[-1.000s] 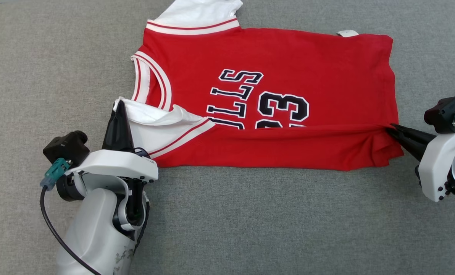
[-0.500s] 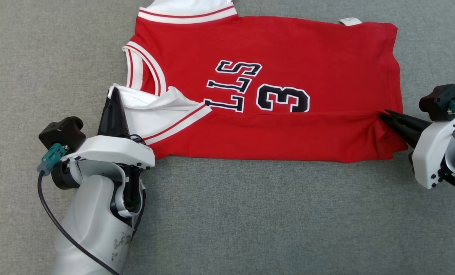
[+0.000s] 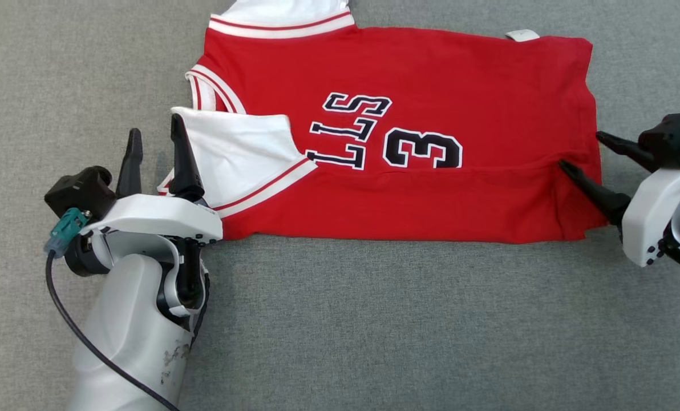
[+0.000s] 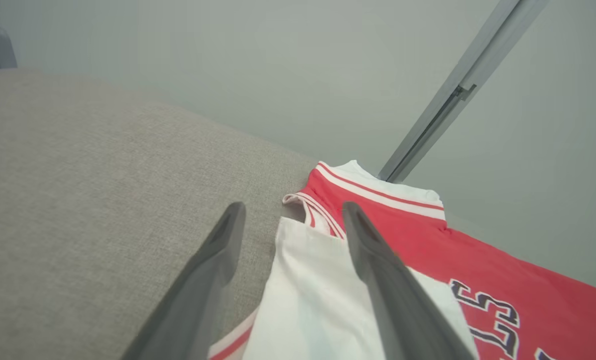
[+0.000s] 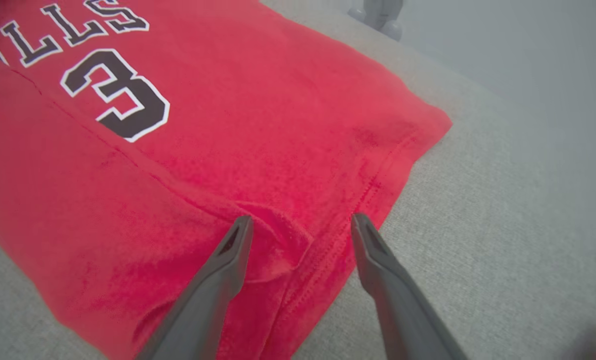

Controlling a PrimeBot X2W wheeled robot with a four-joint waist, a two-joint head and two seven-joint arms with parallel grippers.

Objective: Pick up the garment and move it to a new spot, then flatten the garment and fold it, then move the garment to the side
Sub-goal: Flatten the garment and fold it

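Jersey (image 3: 431, 74) lies folded; left hand (image 3: 155, 125), right hand (image 3: 581, 149) both splayed.

Shows a red jersey, with two white sleeves (image 3: 243, 148) and one small white label (image 3: 521, 35). Two grippers, left gripper (image 3: 155, 125) and right gripper (image 3: 581, 149), two dark fingers (image 3: 181, 154) apiece, four in all. One grey cloth surface (image 3: 374, 319), one black cable (image 3: 83, 342).

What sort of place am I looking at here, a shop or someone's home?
Probably a robot test room, not a shop: a red jersey lies on a broad grey fabric-covered surface, with a bare grey wall and a metal rail behind it.
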